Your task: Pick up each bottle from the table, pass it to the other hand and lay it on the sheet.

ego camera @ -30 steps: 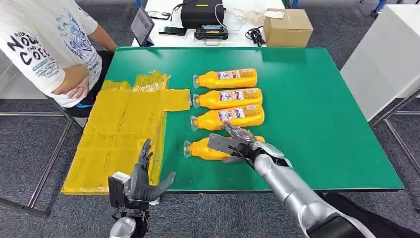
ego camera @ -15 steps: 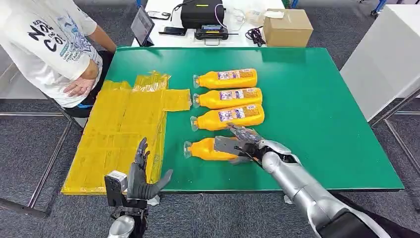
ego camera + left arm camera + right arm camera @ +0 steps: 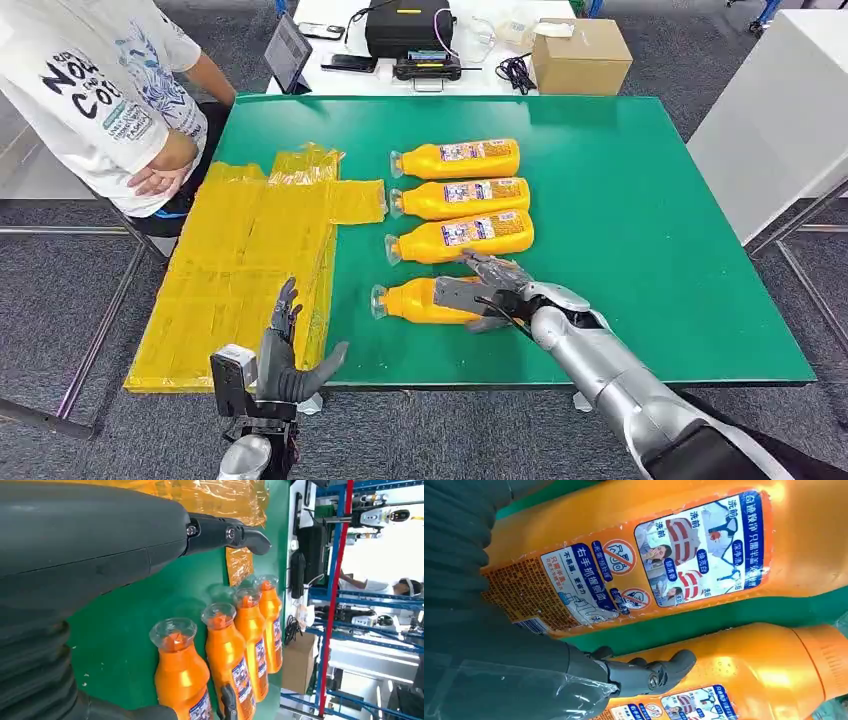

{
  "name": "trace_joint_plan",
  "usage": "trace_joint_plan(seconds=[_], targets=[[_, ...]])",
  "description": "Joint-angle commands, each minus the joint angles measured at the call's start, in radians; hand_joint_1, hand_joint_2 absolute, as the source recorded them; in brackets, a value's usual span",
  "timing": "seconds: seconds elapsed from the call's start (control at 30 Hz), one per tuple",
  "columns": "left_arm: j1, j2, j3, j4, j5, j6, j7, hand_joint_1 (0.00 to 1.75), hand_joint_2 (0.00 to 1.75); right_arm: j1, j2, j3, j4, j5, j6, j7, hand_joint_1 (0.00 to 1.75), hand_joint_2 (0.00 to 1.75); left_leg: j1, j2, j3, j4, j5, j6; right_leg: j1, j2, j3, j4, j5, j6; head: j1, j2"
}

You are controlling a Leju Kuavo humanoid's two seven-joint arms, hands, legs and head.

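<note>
Yellow sheet (image 3: 240, 260) sits left, ready as the drop zone. Left hand (image 3: 285, 355) waits by the table edge, fingers spread, holding nothing. Right hand (image 3: 490, 290) rests over the nearest bottle (image 3: 415, 300); it's not gripping yet.

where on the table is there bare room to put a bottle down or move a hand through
Free: the wide green table right of the four bottles, the strip between the bottles and the far edge, and most of the yellow sheet. Crowded: the bottle row, with narrow gaps, where the right robot hand lies on the nearest bottle.
</note>
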Motion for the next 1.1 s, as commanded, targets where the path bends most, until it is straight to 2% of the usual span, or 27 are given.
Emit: trace_joint_plan(seconds=[0.03,0.2,0.23,0.27,0.33,0.63,1.0,1.1], targets=[[-0.025,0.024,-0.002,0.049,0.002,0.001,0.004,0.0,1.75,-0.013,-0.02,0.054,0.027,-0.003,0.009,0.007,0.0,1.75,0.001,0.0,0.002,-0.001,-0.001,-0.002,0.001,-0.001,0.003,-0.001,-0.001,-0.002,0.0,0.0],[-0.025,0.024,-0.002,0.049,0.002,0.001,0.004,0.0,1.75,-0.013,-0.02,0.054,0.027,-0.003,0.009,0.007,0.0,1.75,0.001,0.0,0.003,-0.001,-0.001,-0.002,0.002,0.0,0.003,-0.001,-0.001,-0.002,0.0,0.0],[-0.025,0.024,-0.002,0.049,0.002,0.001,0.004,0.0,1.75,-0.013,-0.02,0.054,0.027,-0.003,0.009,0.007,1.75,1.75,0.001,0.0,0.003,-0.001,-0.001,-0.002,0.001,-0.001,0.003,-0.001,-0.001,-0.002,0.0,0.0],[-0.021,0.011,0.002,0.061,0.04,-0.005,0.02,0.0,1.75,-0.03,-0.122,0.171,-0.015,0.032,0.133,0.05,1.75,1.75,0.001,0.0,0.002,-0.001,0.0,-0.001,0.001,-0.001,0.002,-0.001,0.0,-0.002,0.0,0.0],[-0.024,0.013,-0.012,0.073,0.051,0.007,0.009,0.0,1.75,-0.026,-0.178,0.198,-0.049,-0.001,0.129,0.038,1.75,1.75,0.001,-0.004,0.002,0.0,0.0,-0.001,0.001,-0.004,0.003,-0.001,-0.001,-0.001,0.0,0.0],[-0.026,0.017,-0.014,0.073,0.052,0.007,0.009,0.0,1.75,-0.03,-0.171,0.203,-0.049,-0.009,0.131,0.041,1.75,1.75,0.0,-0.003,0.004,-0.001,0.0,-0.002,0.0,-0.004,0.006,-0.002,0.0,-0.002,0.0,0.0],[-0.025,0.011,-0.013,0.077,0.108,0.002,0.003,0.0,1.75,-0.088,-0.213,0.299,-0.056,-0.059,0.167,0.083,1.75,1.75,0.0,-0.003,0.005,0.0,-0.001,-0.002,0.0,-0.003,0.006,-0.002,-0.001,-0.002,0.0,0.0],[-0.025,0.012,-0.013,0.078,0.114,-0.001,0.001,0.0,1.75,-0.076,-0.215,0.283,-0.068,-0.104,0.132,0.067,1.75,1.75,0.0,-0.004,0.004,0.0,0.0,-0.001,0.0,-0.004,0.005,-0.002,0.0,-0.001,0.0,0.0]])
